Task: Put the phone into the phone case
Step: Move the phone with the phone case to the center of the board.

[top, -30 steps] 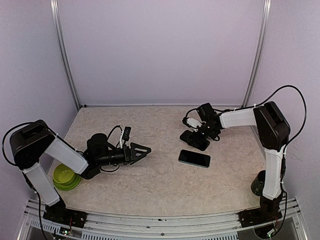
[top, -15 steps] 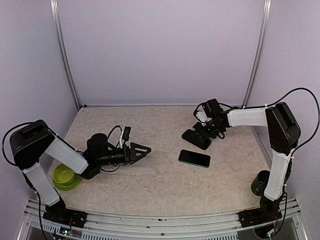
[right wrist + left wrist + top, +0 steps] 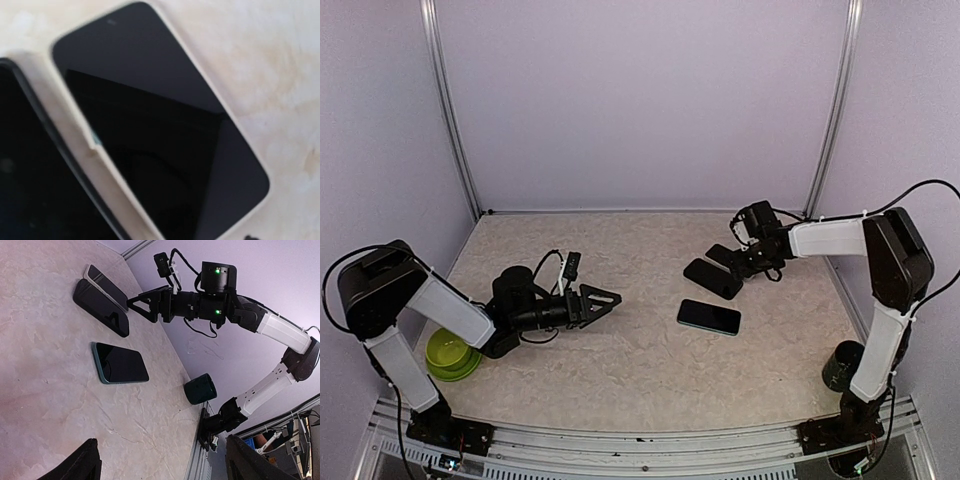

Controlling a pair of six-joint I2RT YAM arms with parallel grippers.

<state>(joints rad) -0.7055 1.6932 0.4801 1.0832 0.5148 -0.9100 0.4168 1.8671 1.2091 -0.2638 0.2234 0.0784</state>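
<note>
The phone (image 3: 709,316), teal-edged with a dark screen, lies flat at centre right; the left wrist view shows it too (image 3: 120,362). Just beyond it lies the black phone case (image 3: 712,278), a matte slab (image 3: 100,307). A white-rimmed slab with a dark face (image 3: 150,125) lies alongside the case on its far side (image 3: 106,282); I cannot tell whether it is a phone or a case. My right gripper (image 3: 727,254) hovers open at that slab's right-hand end, holding nothing. My left gripper (image 3: 605,298) is open and empty at centre left, pointing towards the phone.
A green bowl (image 3: 450,352) sits by the left arm's base. A dark cup (image 3: 842,365) stands near the right arm's base, and the left wrist view has it by the table's edge (image 3: 200,388). Walls close in the back and both sides.
My right gripper has drawn back to the right, off the black case, which now lies uncovered. The left arm and the phone have not moved.
</note>
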